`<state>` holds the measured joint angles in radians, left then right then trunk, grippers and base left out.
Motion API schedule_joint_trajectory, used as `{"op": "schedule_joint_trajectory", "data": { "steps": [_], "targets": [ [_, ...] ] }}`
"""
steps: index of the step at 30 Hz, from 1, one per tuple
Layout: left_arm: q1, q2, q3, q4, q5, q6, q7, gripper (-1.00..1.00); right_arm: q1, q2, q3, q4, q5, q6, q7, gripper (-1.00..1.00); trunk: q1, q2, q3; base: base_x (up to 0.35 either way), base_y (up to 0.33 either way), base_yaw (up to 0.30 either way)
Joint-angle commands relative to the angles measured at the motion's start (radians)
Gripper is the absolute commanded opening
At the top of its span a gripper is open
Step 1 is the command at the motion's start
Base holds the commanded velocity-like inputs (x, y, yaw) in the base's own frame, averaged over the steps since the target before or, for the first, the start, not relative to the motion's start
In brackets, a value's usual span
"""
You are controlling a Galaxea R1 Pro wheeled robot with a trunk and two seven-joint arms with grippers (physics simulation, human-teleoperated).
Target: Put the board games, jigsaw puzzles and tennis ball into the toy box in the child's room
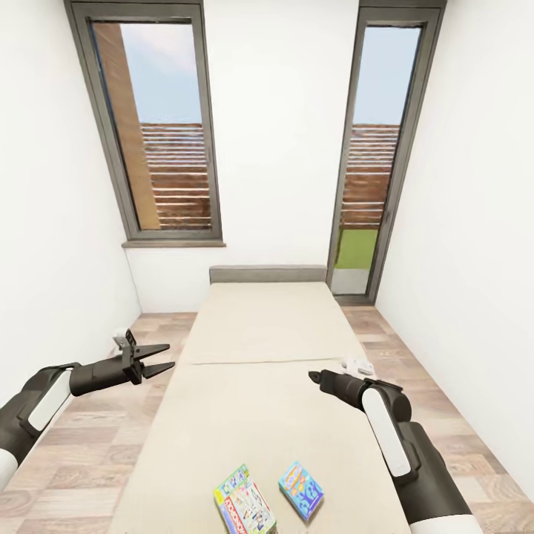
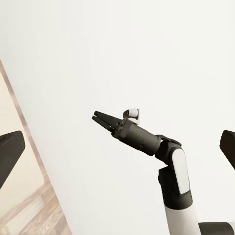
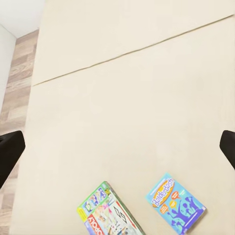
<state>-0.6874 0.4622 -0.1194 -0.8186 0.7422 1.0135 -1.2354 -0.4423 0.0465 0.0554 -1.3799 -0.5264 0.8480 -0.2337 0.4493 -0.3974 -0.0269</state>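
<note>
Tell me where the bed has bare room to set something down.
The bed is bare from the grey headboard down past the mattress seam. The only crowded spot is the near end, where two board games lie side by side, apart.

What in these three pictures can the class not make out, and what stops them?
- White-green-red board game: its near end is cut off by the head view's lower edge.
- Blue board game: cover print too small to read in the head view.
- Right gripper: in the head view, seen end-on; open or shut unclear.
- Bed: its foot is cut off by the head view's lower edge.
</note>
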Motion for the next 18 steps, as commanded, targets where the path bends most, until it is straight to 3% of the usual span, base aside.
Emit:
{"op": "schedule_joint_trajectory", "data": {
  "steps": [1,18],
  "targets": [
    [-0.001,0.001,-0.003,0.001,0.004,0.007,-0.003,1.0,-0.001,0.0,0.0,0.0,-0.01,0.003,-0.01,1.0,0.001,-0.003,-0.004,0.0,0.0,0.0],
    [-0.001,0.0,-0.005,0.001,0.003,0.007,-0.002,1.0,-0.001,0.001,0.0,0.004,-0.009,0.003,-0.01,1.0,0.001,-0.003,-0.032,0.0,0.0,0.0]
  ]
}}
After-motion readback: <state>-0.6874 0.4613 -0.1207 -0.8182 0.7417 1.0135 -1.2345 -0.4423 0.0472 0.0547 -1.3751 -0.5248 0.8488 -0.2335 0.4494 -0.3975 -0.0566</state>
